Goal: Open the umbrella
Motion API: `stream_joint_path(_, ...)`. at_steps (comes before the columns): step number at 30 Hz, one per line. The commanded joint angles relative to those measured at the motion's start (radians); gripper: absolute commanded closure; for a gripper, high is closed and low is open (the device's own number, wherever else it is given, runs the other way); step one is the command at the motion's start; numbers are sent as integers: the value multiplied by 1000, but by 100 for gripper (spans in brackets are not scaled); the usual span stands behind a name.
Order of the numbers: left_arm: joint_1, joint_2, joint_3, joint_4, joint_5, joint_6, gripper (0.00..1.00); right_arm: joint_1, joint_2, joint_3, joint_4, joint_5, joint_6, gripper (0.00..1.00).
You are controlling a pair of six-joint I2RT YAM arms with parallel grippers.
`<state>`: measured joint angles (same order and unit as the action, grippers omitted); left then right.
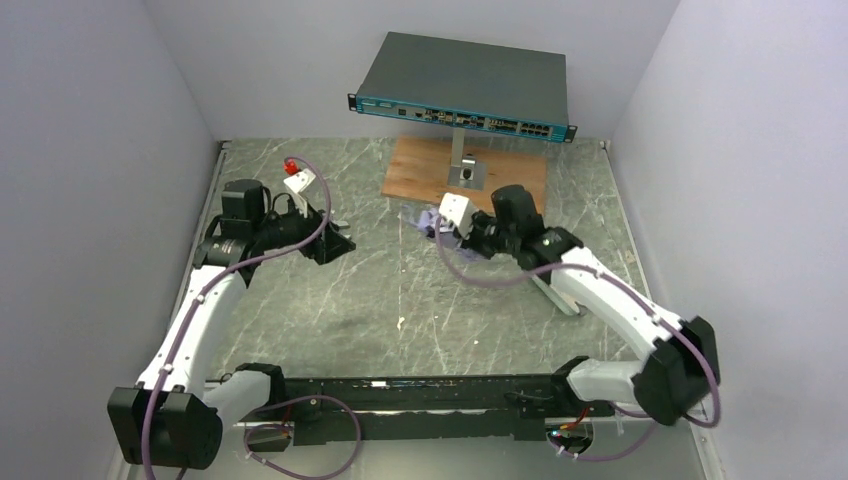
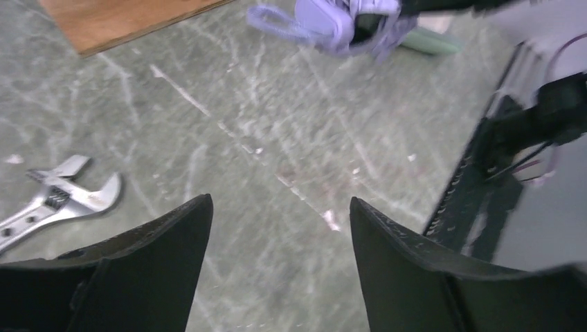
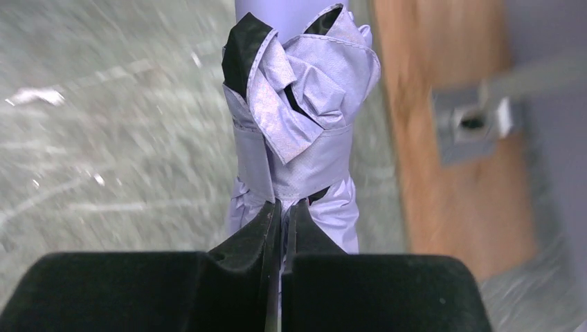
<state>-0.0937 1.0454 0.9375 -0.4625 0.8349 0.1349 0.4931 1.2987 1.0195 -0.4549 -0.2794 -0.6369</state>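
The umbrella [image 3: 297,117] is folded, with pale lavender fabric, black lining showing in the folds and a strap band around it. My right gripper [image 3: 282,204] is shut, pinching a fold of its fabric just below the band. In the top view the umbrella [image 1: 425,222] sticks out to the left of the right gripper [image 1: 455,232], near the wooden board. It also shows at the top of the left wrist view [image 2: 339,24]. My left gripper [image 2: 280,207] is open and empty over bare table, well left of the umbrella [image 1: 335,240].
A wooden board [image 1: 420,170] at the back carries a metal stand [image 1: 462,172] holding a network switch [image 1: 465,85]. A mint-green case [image 2: 429,43] lies beside the umbrella. An adjustable wrench [image 2: 55,200] lies near the left gripper. Walls enclose the table on three sides.
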Motion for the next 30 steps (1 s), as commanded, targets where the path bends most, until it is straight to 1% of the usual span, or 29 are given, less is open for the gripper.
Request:
stream_joint_path(1, 3, -28, 36, 130, 149, -307, 25, 169, -157, -90, 378, 92, -77, 100)
stream_joint_path(3, 0, -46, 24, 175, 169, -414, 28, 244, -161, -102, 445, 169, -113, 100)
stream_joint_path(7, -27, -48, 21, 164, 164, -478, 30, 336, -165, -109, 518, 214, -161, 100)
stream_joint_path(10, -35, -47, -4, 174, 165, -543, 29, 387, -163, -128, 552, 249, -199, 100)
stream_joint_path(11, -37, -50, -19, 200, 174, -571, 28, 399, -165, -134, 562, 261, -212, 100)
stream_joint_path(13, -40, -50, -31, 196, 157, -592, 26, 418, -167, -146, 580, 272, -222, 100)
stream_joint_path(16, -41, -52, -51, 210, 136, -621, 26, 442, -165, -145, 576, 276, -233, 100)
stream_joint_path(19, -43, -54, -81, 257, 130, -664, 26, 463, -160, -152, 590, 279, -253, 100)
stream_joint_path(23, -53, -43, -91, 276, 123, -678, 31, 487, -147, -149, 605, 279, -269, 100)
stream_joint_path(26, -58, -30, -92, 311, 140, -700, 39, 503, -134, -146, 610, 279, -281, 100)
stream_joint_path(30, -67, -22, -105, 396, 179, -754, 39, 515, -122, -149, 619, 304, -299, 100)
